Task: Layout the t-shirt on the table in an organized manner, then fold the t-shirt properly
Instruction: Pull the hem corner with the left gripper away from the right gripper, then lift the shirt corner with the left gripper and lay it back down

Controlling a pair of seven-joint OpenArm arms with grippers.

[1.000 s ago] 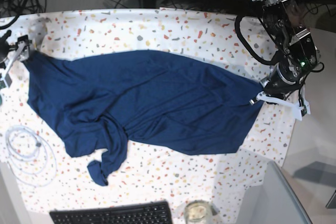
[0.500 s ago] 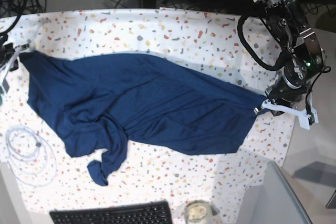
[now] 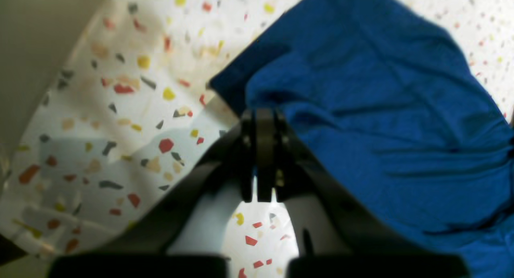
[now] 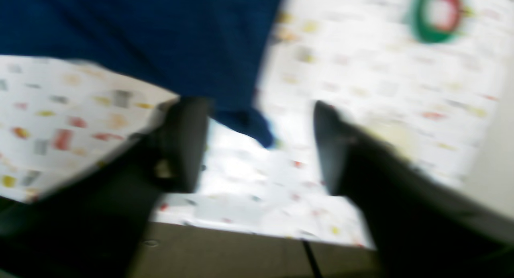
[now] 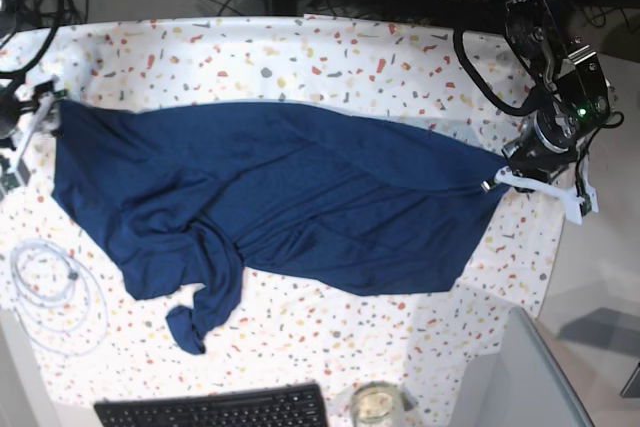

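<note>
The dark navy t-shirt (image 5: 280, 197) lies stretched left to right across the speckled table (image 5: 300, 47), with a bunched sleeve or corner trailing toward the front left. At the right, my left gripper (image 5: 497, 183) is shut on the t-shirt's right corner. The left wrist view shows its fingertips (image 3: 259, 121) pressed together at the bunched fabric (image 3: 381, 109). At the left edge, my right gripper (image 5: 38, 115) stands open. In the blurred right wrist view its fingers (image 4: 184, 145) are wide apart, and the t-shirt's corner (image 4: 245, 121) lies loose between them.
A coiled white cable (image 5: 50, 287) lies at the front left. A black keyboard (image 5: 215, 409) and a glass jar (image 5: 375, 405) sit at the front edge. A grey surface (image 5: 525, 377) is at the front right. A green ring (image 4: 435, 15) shows, blurred.
My right gripper has opened and let go of the t-shirt's left corner, which has slackened slightly rightward. My left gripper has drawn the right corner a little toward the far side.
</note>
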